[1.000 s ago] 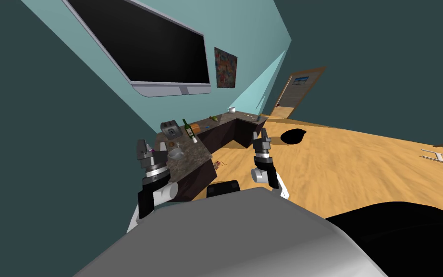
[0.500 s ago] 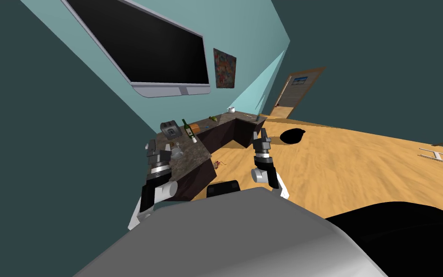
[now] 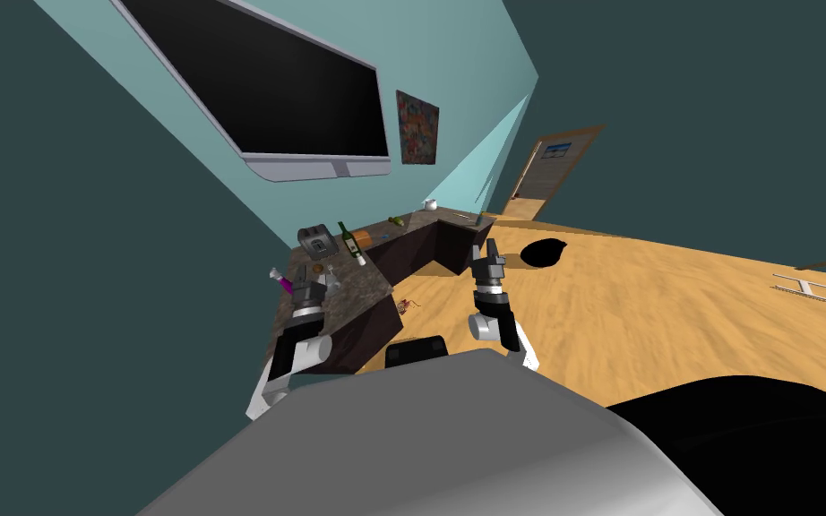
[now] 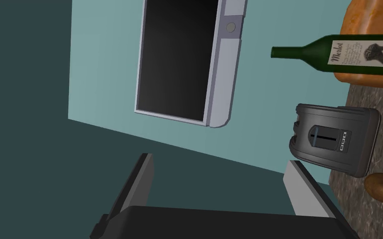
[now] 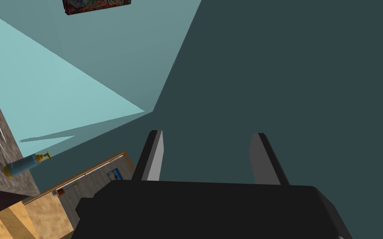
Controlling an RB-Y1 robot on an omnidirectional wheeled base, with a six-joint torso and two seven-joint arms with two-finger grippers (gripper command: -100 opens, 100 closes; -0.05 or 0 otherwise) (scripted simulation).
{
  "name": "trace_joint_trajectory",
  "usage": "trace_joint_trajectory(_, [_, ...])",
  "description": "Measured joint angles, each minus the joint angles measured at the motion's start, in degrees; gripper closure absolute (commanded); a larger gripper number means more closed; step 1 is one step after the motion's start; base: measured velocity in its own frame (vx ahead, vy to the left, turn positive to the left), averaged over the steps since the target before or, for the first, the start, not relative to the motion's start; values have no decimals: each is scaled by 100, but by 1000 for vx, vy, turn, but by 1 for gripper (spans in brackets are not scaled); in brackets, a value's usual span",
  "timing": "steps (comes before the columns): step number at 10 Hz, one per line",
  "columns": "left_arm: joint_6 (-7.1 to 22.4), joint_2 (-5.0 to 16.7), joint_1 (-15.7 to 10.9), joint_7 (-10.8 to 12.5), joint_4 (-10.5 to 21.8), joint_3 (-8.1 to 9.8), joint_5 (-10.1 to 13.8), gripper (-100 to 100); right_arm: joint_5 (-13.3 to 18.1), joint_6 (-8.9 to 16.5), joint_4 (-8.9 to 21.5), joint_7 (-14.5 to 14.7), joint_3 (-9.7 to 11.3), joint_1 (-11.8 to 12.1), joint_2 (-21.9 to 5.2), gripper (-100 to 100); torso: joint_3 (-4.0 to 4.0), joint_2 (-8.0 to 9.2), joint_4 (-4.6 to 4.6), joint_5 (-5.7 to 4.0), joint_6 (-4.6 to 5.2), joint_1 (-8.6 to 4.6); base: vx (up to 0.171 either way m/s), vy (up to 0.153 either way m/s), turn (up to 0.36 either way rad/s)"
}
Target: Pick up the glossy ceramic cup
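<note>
1. Over the last second the left tool [image 4: 219,161] swung in across the near end of the desk [image 3: 362,285], moving from the wall side toward the cup [image 3: 331,278].
2. The cup itself had not moved. It sat on that near end, short of the toaster [image 4: 334,139] and the wine bottle [image 4: 344,54]. In the head view the tool was now just beside it and partly hid it.
3. As the arm moved across, it uncovered a small purple thing [image 3: 282,281] at the desk's wall-side edge.
4. The left tool's blades stood wide apart with nothing between them. Its wrist view looked on toward the wall, with the toaster off to one side, so the cup was not yet lined up in the gap.
5. The approach was still under way and no grip was set. The hand probably still had to turn toward the cup before closing.
6. The right tool [image 5: 207,133] stayed where it was, out over the floor beside the desk, blades spread and empty.
</note>
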Motion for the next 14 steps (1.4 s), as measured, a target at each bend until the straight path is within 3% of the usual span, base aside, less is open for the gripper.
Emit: trace_joint_trajectory(14, [1826, 55, -548, 14, 1120, 293, 31, -100, 0, 0, 0, 0, 0, 0, 0, 0, -7, -12, -2, 1, 0, 5, 1, -4, -10])
